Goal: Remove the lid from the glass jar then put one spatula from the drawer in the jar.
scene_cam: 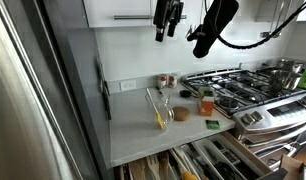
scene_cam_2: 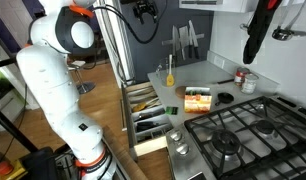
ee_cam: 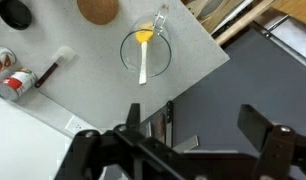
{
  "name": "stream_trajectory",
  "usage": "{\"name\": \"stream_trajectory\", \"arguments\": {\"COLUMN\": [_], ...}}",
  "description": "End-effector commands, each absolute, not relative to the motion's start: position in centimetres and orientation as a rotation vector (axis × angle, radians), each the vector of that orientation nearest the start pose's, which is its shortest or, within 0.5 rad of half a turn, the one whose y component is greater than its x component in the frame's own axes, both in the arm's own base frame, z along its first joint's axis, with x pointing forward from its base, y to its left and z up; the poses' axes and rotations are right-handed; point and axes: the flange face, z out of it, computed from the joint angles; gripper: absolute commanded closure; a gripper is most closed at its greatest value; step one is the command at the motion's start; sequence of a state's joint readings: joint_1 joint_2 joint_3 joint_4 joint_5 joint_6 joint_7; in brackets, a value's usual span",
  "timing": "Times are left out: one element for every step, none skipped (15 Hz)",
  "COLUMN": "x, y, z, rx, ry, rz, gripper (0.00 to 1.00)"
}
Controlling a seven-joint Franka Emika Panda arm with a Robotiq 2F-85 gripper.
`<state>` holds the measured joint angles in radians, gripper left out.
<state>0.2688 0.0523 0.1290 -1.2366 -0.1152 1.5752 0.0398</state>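
Note:
A glass jar [ee_cam: 145,50] stands open on the grey counter with a yellow spatula [ee_cam: 143,55] standing in it. It shows in both exterior views [scene_cam: 161,113] [scene_cam_2: 169,76]. A round brown lid [ee_cam: 97,8] lies on the counter beside the jar, also in an exterior view [scene_cam: 180,114]. The drawer [scene_cam: 188,162] [scene_cam_2: 146,108] below the counter is pulled open, with utensils inside. My gripper [ee_cam: 198,125] is open and empty, high above the counter near the cabinets [scene_cam: 168,20] [scene_cam_2: 144,11].
A gas stove [scene_cam: 243,88] [scene_cam_2: 238,135] adjoins the counter. Small tin cans [ee_cam: 13,80] and a black round object [ee_cam: 13,14] lie near the jar. An orange box [scene_cam_2: 198,97] sits by the stove. A knife rack [scene_cam_2: 185,40] stands on the wall.

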Motion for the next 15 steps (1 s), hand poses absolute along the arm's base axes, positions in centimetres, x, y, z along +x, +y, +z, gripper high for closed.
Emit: {"name": "stream_trajectory", "arguments": {"x": [48.9,48.2,47.4,46.7,46.0,45.3,44.6,43.9,43.2,42.6,42.0,41.6,43.7,43.4,43.4], "y": [19.1,19.0,18.8,18.6,18.3,18.1,17.9,17.6,17.3,16.9,16.5,16.3,17.3,17.1,17.1], "z": [73.6,73.1,72.5,71.9,71.3,70.5,69.8,69.0,68.1,67.1,66.1,65.1,67.2,66.6,66.7], "rx": [-3.086,-3.084,-3.081,-3.080,-3.078,-3.081,-3.084,-3.085,-3.080,-3.076,-3.071,-3.065,-3.089,-3.093,-3.093], "ry": [-0.462,-0.452,-0.443,-0.437,-0.427,-0.428,-0.416,-0.409,-0.405,-0.404,-0.400,-0.397,-0.418,-0.415,-0.415], "rz": [-0.489,-0.480,-0.468,-0.461,-0.452,-0.442,-0.433,-0.422,-0.412,-0.402,-0.393,-0.379,-0.375,-0.367,-0.372], "gripper": [0.00,0.00,0.00,0.00,0.00,0.00,0.00,0.00,0.00,0.00,0.00,0.00,0.00,0.00,0.00]}}
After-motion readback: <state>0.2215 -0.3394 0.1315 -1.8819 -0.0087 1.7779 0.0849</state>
